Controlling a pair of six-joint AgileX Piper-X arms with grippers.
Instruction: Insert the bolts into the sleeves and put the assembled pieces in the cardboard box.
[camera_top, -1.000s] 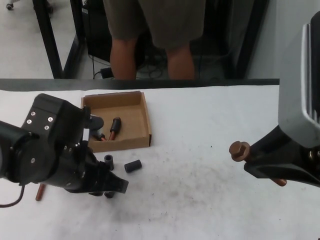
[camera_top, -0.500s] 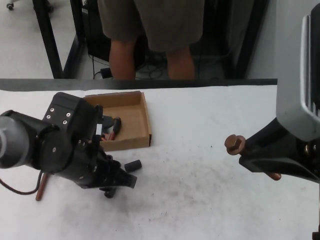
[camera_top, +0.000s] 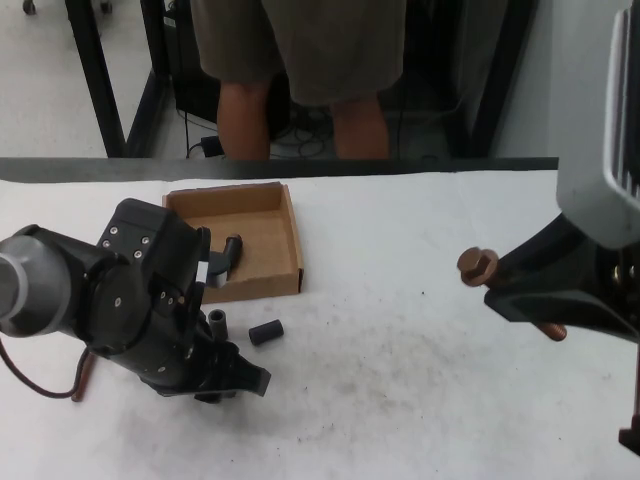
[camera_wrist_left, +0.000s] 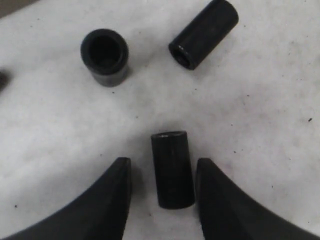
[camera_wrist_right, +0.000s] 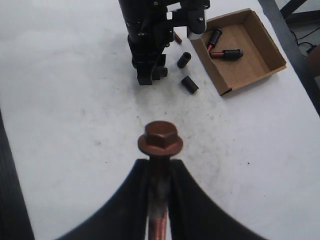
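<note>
Far left on the bench (camera_top: 400, 400): one loose bolt (camera_top: 82, 372), lying flat. Next, the left gripper (camera_wrist_left: 162, 161), low over the bench, jaws open, straddling one lying sleeve (camera_wrist_left: 172, 169) without clamping it. Just beyond: an upright sleeve (camera_wrist_left: 104, 56) and a tipped sleeve (camera_wrist_left: 203, 33), apart from each other. Three loose sleeves in all. Small white patch (camera_top: 218, 262) on that arm's wrist, any print too small to read. Then the cardboard box (camera_top: 292, 235), holding two assembled pieces (camera_wrist_right: 227, 53). Far right, above the bench: right gripper (camera_wrist_right: 160, 167), jaws closed on one held bolt (camera_wrist_right: 160, 140), hex head out front.
</note>
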